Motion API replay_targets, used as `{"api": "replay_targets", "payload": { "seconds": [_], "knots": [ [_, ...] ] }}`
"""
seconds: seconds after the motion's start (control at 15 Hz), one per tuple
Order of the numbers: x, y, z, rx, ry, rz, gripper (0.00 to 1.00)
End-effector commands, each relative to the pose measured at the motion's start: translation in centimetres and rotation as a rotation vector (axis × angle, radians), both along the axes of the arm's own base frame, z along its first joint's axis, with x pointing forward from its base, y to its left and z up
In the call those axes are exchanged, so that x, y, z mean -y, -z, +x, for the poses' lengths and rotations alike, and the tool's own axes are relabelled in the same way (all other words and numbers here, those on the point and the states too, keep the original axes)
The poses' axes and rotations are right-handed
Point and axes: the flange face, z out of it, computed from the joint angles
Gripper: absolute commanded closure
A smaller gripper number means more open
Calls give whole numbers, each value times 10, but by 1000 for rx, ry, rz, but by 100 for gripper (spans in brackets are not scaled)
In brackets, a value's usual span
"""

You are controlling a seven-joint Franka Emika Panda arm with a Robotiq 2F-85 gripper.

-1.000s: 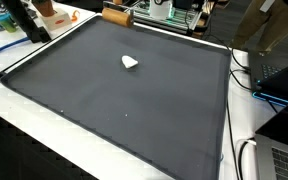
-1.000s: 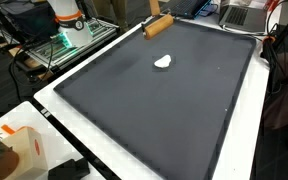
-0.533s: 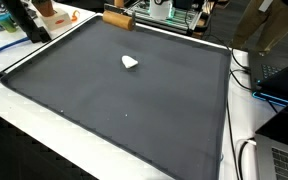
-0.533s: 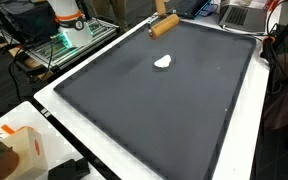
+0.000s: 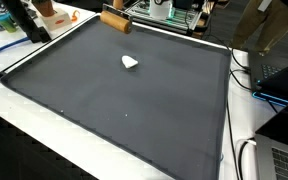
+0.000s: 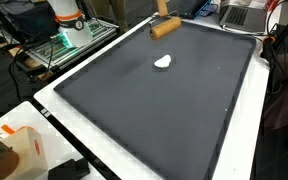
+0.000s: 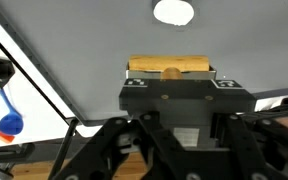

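- One claw (image 7: 171, 76) is showing at the bottom centre of the wrist view, its jaws closing snugly on the handle of one wooden roller (image 7: 149, 66); it is gripping nothing else.
- In both exterior views the wooden roller (image 5: 115, 19) (image 6: 164, 28) is showing at the top of the frame, at the far edge of the mat; it is held in the air, clear of the mat.
- One dark grey mat (image 5: 124, 110) is covering most of one white table (image 6: 84, 135), leaving a pale border showing around it.
- One small white lump (image 5: 130, 63) is lying alone on the mat, below the roller in both exterior views and well apart from it; in the wrist view it (image 7: 173, 12) is appearing at the top centre, beyond the roller.
- Nothing is lying between the roller and the white lump.
- One blue object (image 7: 9, 122) is showing at the left edge of the wrist view, off the mat.
- One orange and white carton (image 6: 24, 150) is standing at the lower left of an exterior view, off the mat.
- Cables (image 5: 246, 150) are trailing along the right edge of the table in an exterior view.
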Motion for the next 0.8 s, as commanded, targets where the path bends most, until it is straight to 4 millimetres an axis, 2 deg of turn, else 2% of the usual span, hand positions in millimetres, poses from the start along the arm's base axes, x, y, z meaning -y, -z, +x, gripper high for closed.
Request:
{"api": "replay_targets", "payload": {
  "seconds": [0.0, 0.6, 0.67, 0.73],
  "knots": [
    [0, 1, -5, -3, 14, -34, 77],
    [-5, 17, -5, -112, -50, 37, 77],
    [-5, 20, -3, -88, -21, 0, 77],
    [-6, 21, -3, -93, -26, 3, 52]
  ]
}}
